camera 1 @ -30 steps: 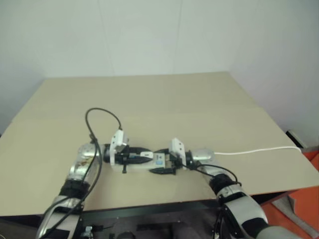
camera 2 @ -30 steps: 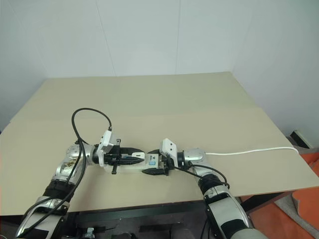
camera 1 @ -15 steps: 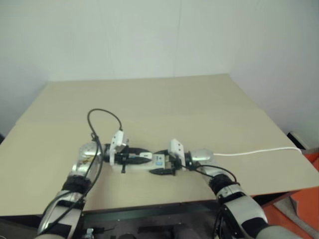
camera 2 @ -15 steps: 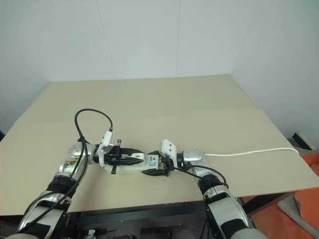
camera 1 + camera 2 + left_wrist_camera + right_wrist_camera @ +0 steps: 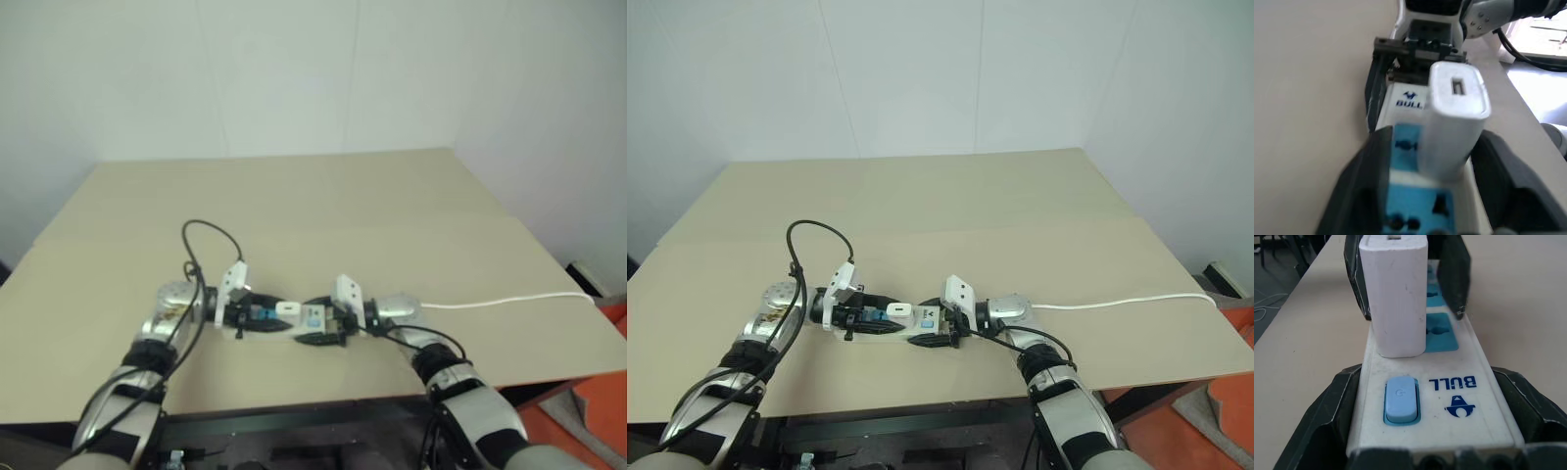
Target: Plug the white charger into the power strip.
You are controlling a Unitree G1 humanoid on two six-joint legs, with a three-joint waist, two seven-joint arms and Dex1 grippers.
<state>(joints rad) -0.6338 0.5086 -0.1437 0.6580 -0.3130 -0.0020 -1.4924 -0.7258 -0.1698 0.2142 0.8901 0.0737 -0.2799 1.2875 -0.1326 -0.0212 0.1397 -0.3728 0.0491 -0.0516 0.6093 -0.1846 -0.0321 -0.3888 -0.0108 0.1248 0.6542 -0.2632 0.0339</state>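
Note:
The power strip [image 5: 1449, 382] lies flat on the tan table, a long white bar with blue sockets and a blue switch [image 5: 1400, 399]. The white charger [image 5: 1396, 298] stands upright in a socket near the strip's middle, also seen as a small white block [image 5: 898, 310] from above. My left gripper [image 5: 1435, 139] is open, its black fingers [image 5: 1369, 191] flanking the charger with a gap showing. From the cord end, my right gripper [image 5: 1427, 377] is shut on the power strip, one finger [image 5: 1327, 421] pressed to each long side.
A thin white cord [image 5: 509, 298] runs from the strip toward the table's right edge. The tan table [image 5: 323, 206] stretches wide beyond the arms, up to a white wall. Its front edge lies close below the strip. A black cable [image 5: 211, 245] loops above my left wrist.
My left gripper's fingers have spread and let go of the charger, which now stands on its own in the strip. The right gripper has kept its hold.

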